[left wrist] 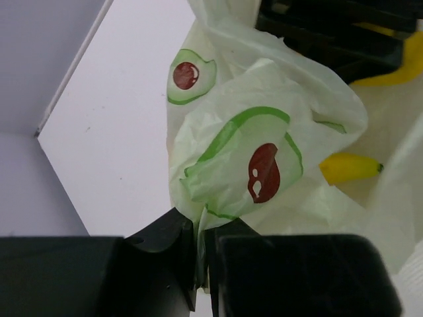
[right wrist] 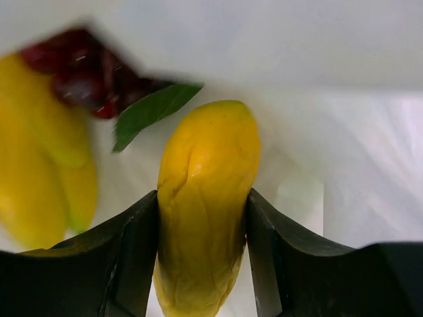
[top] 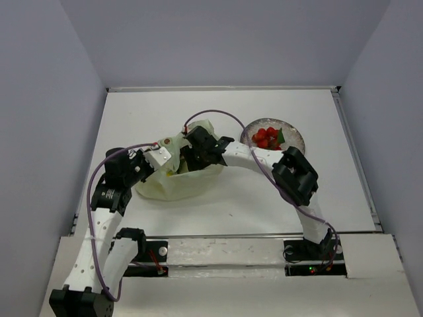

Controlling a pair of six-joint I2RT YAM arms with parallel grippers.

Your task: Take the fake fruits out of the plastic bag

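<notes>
The plastic bag (top: 173, 185) lies left of the table's middle, pale yellow-green with avocado prints (left wrist: 258, 165). My left gripper (left wrist: 201, 231) is shut on a pinched fold of its rim (top: 163, 158). My right gripper (top: 193, 160) reaches into the bag's mouth. In the right wrist view its jaws (right wrist: 203, 195) press both sides of a long yellow fruit (right wrist: 208, 152). Beside it lie another yellow fruit (right wrist: 39, 172), blurred, a dark red-purple fruit (right wrist: 79, 72) and a green leaf (right wrist: 155, 109). A banana (left wrist: 347, 167) shows inside the bag. A red berry cluster (top: 266, 137) lies outside the bag.
A grey speckled plate (top: 297, 135) holding the red berries stands right of the bag. The white table has raised edges at the left (top: 92, 158) and right (top: 357, 158), with grey walls around it. Purple cables loop over both arms.
</notes>
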